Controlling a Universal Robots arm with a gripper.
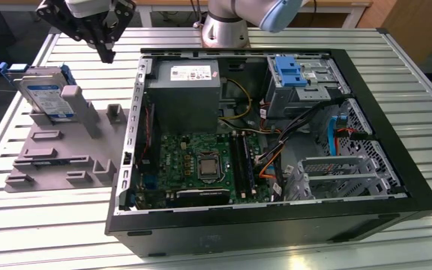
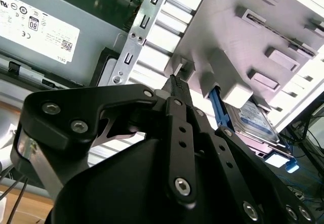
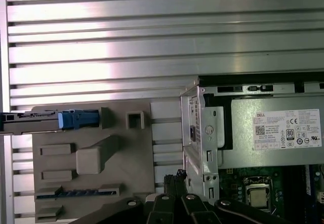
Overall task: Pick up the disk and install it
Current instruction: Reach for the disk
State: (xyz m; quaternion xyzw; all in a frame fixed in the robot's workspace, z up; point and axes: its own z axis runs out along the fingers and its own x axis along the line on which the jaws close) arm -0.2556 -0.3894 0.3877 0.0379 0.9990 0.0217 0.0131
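The gripper (image 1: 108, 55) is hovering empty, fingers pinched together, above the table between the open computer case (image 1: 276, 230) and the grey holder (image 1: 66, 163), where the disk (image 1: 43, 93) is leaning on edge, probably leaving its upper edge free for grasping.

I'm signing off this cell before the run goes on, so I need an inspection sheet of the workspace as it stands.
Surface: slatted metal table, carrying a holder and a case.
Job's things: disk stands tilted in the grey holder, at the exterior view's left, not gripped. The open case lies beside the holder, with a blue bracket at its drive cage.
Clutter: nothing seen.
Grippers: gripper is shut and empty; it hangs above the table near the holder, apart from the disk.
Cables: wires run inside the case.
Surroundings: wooden furniture beyond the table.
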